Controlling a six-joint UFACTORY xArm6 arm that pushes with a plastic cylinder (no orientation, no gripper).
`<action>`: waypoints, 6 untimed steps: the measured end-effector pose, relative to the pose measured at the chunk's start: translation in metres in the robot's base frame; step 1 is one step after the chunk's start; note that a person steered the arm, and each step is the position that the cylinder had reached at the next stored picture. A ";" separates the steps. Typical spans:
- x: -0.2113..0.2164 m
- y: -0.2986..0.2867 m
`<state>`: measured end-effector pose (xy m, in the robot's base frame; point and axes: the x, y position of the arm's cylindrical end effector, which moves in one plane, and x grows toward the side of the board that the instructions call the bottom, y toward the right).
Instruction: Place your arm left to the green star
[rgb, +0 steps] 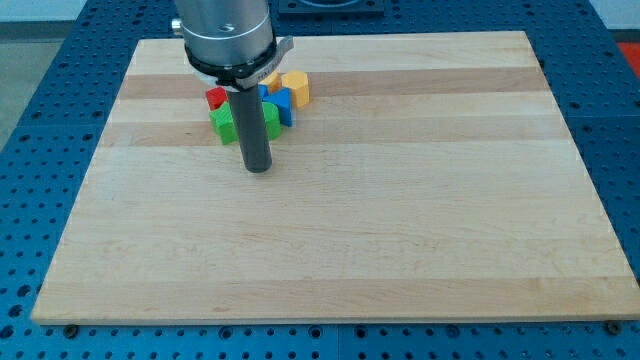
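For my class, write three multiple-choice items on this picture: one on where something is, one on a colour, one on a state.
1. Where do the blocks sit on the wooden board?
A. near the view's top, left of centre
B. at the view's bottom right corner
C. along the view's right edge

2. What colour is the block furthest to the view's right in the cluster?
A. purple
B. yellow
C. white

3. How do the blocks lie?
A. spread over the whole board
B. stacked in one tall tower
C. bunched close together

Answers:
1 A: the cluster lies by the top edge, just above my tip.
2 B: a yellow block ends the cluster on that side.
3 C: the red block, green block, blue block and yellow block crowd together behind the rod.
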<state>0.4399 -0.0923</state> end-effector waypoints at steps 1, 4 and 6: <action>0.011 0.005; 0.085 -0.147; -0.021 -0.171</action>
